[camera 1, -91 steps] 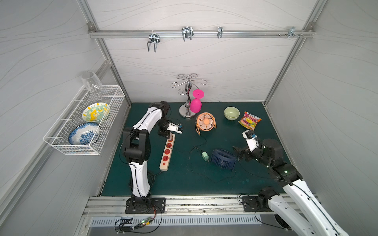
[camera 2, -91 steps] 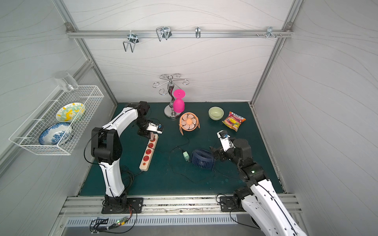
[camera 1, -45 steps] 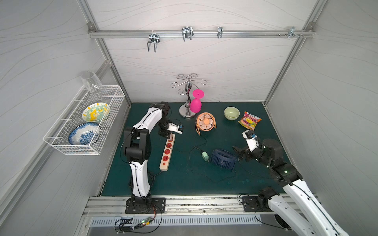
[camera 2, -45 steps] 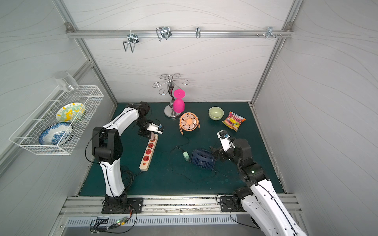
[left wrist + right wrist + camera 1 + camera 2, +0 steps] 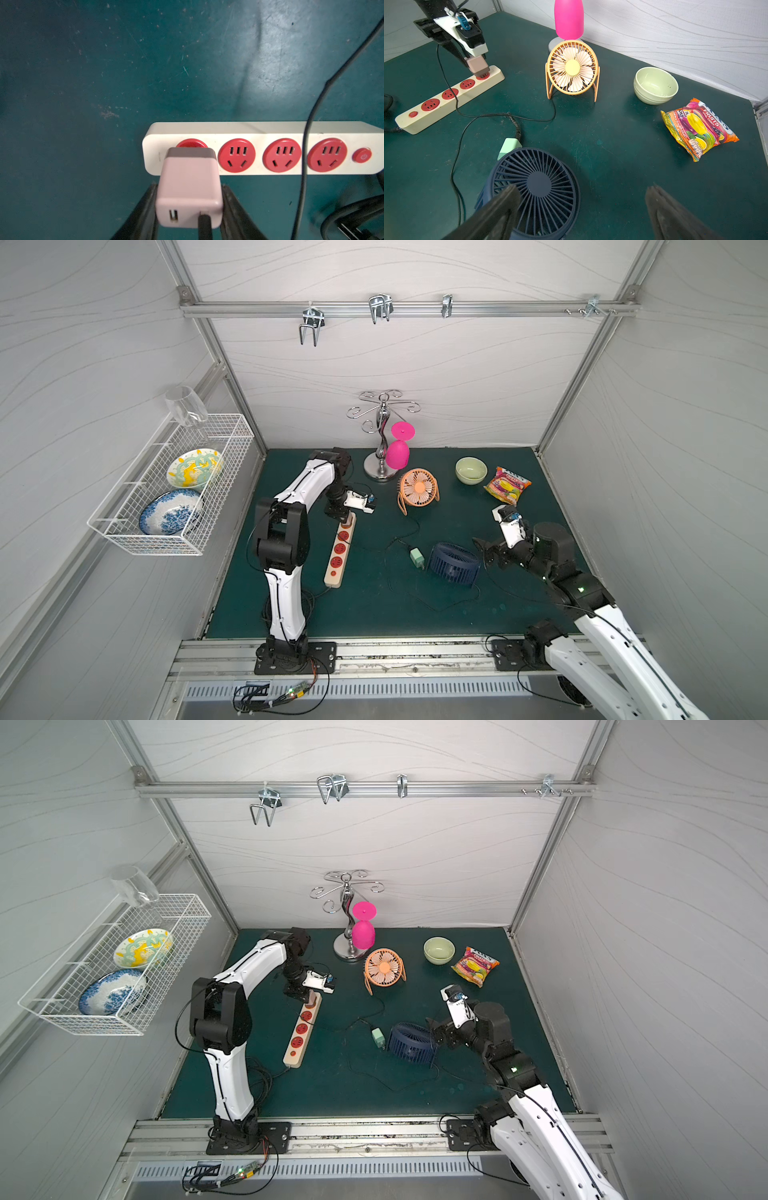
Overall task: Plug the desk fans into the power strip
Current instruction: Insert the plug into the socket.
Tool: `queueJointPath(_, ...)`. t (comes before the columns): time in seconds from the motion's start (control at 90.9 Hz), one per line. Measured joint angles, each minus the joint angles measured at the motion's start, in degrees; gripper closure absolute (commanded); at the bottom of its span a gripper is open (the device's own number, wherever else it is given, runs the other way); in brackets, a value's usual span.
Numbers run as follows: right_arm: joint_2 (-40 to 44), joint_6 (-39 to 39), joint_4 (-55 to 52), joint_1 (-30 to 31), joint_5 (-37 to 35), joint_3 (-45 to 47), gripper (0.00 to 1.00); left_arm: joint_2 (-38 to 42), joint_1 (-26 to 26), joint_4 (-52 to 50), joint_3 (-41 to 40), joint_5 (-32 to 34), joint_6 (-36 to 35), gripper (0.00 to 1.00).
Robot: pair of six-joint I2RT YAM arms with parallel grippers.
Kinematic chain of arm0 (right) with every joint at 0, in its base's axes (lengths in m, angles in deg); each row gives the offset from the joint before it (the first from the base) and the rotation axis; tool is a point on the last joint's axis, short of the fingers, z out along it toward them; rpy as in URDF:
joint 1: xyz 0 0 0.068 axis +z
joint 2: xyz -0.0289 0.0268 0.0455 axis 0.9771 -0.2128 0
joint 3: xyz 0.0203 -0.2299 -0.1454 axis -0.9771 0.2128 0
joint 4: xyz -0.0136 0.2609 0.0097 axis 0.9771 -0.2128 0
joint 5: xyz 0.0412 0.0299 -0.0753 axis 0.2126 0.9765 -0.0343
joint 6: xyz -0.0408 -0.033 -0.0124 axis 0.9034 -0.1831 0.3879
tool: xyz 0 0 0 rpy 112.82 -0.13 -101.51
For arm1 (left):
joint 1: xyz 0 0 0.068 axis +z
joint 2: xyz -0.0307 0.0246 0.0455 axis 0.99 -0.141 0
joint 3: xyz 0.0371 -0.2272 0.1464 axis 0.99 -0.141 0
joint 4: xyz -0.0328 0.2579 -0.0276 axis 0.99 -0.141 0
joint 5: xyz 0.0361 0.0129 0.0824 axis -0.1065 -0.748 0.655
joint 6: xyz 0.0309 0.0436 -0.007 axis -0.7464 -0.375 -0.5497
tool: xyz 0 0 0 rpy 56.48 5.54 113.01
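Note:
The cream power strip [image 5: 335,575] [image 5: 294,1056] [image 5: 270,131] [image 5: 446,110] lies on the green mat at the left. My left gripper [image 5: 189,187] [image 5: 345,516] [image 5: 304,997] [image 5: 471,60] is shut on a pink plug adapter [image 5: 188,182] [image 5: 476,64]. The adapter's dark base sits on the strip's end red socket, and its prongs are hidden. Its black cord runs to the orange desk fan [image 5: 417,489] [image 5: 384,969] [image 5: 572,66], which stands upright. My right gripper [image 5: 582,189] [image 5: 484,551] [image 5: 436,1029] is open and empty, beside a navy fan [image 5: 538,185] [image 5: 453,564].
A mint-green adapter [image 5: 508,145] [image 5: 415,558] lies by the navy fan, with black cords looping over the mat. A green bowl [image 5: 471,469], a candy bag [image 5: 507,485] and a chrome stand [image 5: 380,472] holding a pink glass [image 5: 397,454] stand at the back. A wire basket [image 5: 174,547] hangs on the left wall.

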Motion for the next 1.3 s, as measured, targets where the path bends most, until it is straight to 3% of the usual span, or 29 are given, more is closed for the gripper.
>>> queueJointPath(0.704,-0.02,0.07,0.81,0.0,-0.02,0.0,0.01,-2.27,-1.79,-1.77,1.99,3.56,3.17,1.0)
queueJointPath(1.299,0.22,0.09,0.83,0.0,-0.59,0.31,0.01,-1.7,-3.63,0.59,-1.11,6.38,6.69,1.0)
